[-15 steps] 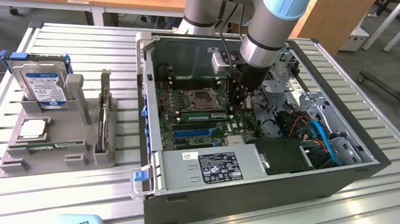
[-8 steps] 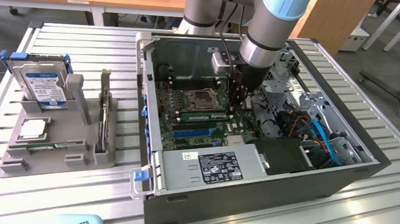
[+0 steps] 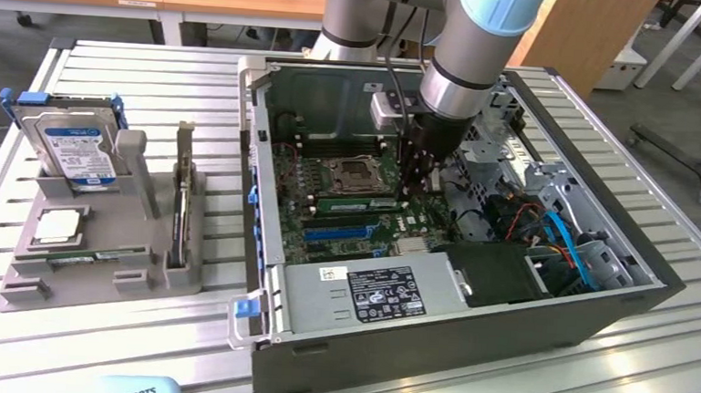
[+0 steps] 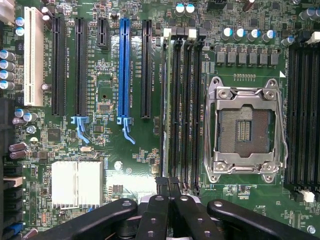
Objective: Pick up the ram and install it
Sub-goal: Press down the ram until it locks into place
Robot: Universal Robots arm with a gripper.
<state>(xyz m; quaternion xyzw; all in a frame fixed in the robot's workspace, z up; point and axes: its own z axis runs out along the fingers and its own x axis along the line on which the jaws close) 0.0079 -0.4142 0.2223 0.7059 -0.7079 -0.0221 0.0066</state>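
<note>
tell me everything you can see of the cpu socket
The cpu socket is a square silver metal frame with screws at its corners and wire levers along its sides. Its middle is a dark pin field with no chip in it. It lies flat on the green board, between two banks of black slots. Nothing touches it.

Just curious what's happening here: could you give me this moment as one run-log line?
gripper: shut, inside computer case | over memory slots beside processor socket | ram: standing at slots, whether held unclear
</note>
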